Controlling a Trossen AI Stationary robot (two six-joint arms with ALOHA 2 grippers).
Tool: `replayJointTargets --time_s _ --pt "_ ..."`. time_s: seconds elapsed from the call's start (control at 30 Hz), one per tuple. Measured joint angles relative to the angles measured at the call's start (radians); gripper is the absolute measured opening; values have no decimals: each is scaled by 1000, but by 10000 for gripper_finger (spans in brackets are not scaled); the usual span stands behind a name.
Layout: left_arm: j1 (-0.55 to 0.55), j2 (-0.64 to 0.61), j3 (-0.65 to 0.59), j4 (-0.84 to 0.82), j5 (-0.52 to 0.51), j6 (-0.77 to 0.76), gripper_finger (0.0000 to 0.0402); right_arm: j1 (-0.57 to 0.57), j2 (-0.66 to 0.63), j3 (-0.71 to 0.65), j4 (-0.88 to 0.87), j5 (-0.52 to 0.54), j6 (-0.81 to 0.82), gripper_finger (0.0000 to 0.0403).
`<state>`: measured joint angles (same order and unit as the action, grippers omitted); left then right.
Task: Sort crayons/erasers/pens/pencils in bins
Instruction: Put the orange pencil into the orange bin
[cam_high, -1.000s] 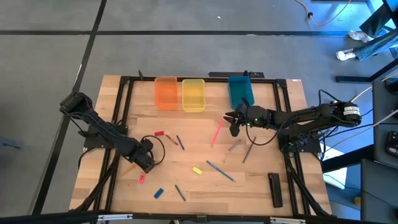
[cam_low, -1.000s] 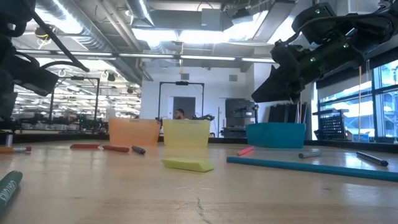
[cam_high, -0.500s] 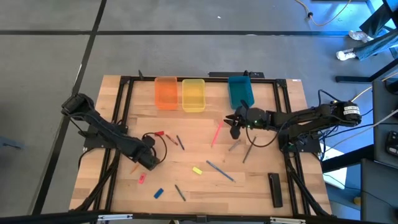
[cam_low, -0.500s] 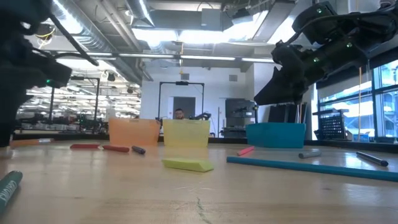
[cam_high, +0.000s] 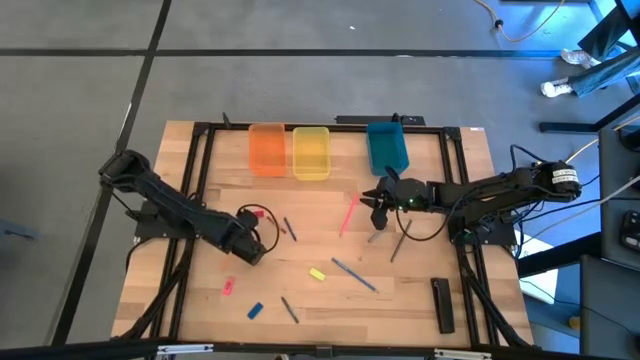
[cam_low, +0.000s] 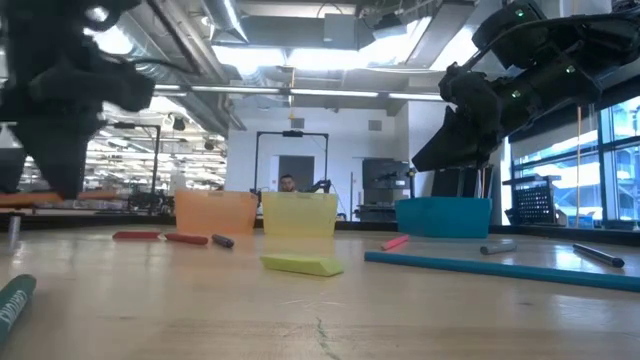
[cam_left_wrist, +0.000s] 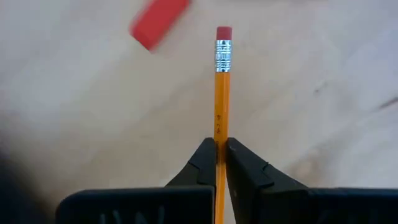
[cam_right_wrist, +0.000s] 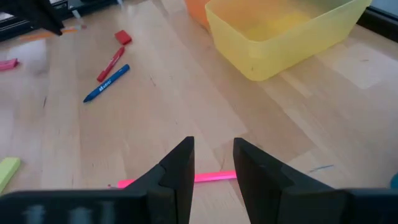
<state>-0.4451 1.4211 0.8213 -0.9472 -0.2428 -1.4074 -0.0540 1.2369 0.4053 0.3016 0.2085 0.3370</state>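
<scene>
A wooden table (cam_high: 420, 300) seen from above holds three see-through plastic bins in a row along its far edge: an orange bin (cam_high: 266, 149), a yellow bin (cam_high: 311, 152) close beside it, and a teal bin (cam_high: 386, 146) set apart to the right. Small stubby erasers lie scattered on the wood: a pink eraser (cam_high: 227, 287) and a blue eraser (cam_high: 254, 311) near the front left, a red eraser (cam_high: 257, 214) farther back, and a yellow eraser (cam_high: 317, 273) near the middle. Pens and crayons lie loose between them, among them a blue crayon (cam_right_wrist: 106, 83) and a long pink stick (cam_high: 348, 214).

On the left, the left arm reaches from the table's left edge toward the middle, bent low. The left gripper (cam_high: 250, 240) sits just in front of the red eraser. Its fingers (cam_left_wrist: 202, 167) are pressed together on a yellow pencil (cam_left_wrist: 221, 99), whose pink rubber tip points away from the wrist, clear of the wood.

On the right, the right arm stretches in from the right edge, its forearm level above the table. The right gripper (cam_high: 374, 205) hangs in front of the teal bin, just right of the pink stick. Its fingers (cam_right_wrist: 178, 171) stand a little apart, holding nothing, with the pink stick crossing behind them.
</scene>
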Motion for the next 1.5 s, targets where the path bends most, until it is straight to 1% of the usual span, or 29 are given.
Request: replayJointTargets --time_s 0.2,0.33,0.47,0.6,0.77,0.93,1.1,1.23,1.33,1.5 --pt "48 -1 101 -153 -88 55 10 0 0 0 9 35 -2 116" --pt "86 -1 147 -179 -137 118 11 0 0 0 22 35 -3 116" --pt "145 -2 171 -178 -214 205 11 4 0 0 19 34 0 116" --pt "252 -2 188 -164 -253 348 11 5 0 0 21 34 0 116" --pt "445 -2 244 -142 -337 537 11 5 0 0 39 34 -1 116" --pt "624 -3 302 -41 -368 720 11 5 0 0 38 34 -1 116" --pt "771 -3 331 125 -371 854 11 5 0 0 38 35 -5 116" --pt "861 -3 331 259 -352 906 11 5 0 0 38 35 -8 116" --pt "908 -3 313 344 -343 920 11 5 0 0 37 35 -19 116" --pt "960 -3 277 364 -338 903 11 5 0 0 37 39 -34 116"
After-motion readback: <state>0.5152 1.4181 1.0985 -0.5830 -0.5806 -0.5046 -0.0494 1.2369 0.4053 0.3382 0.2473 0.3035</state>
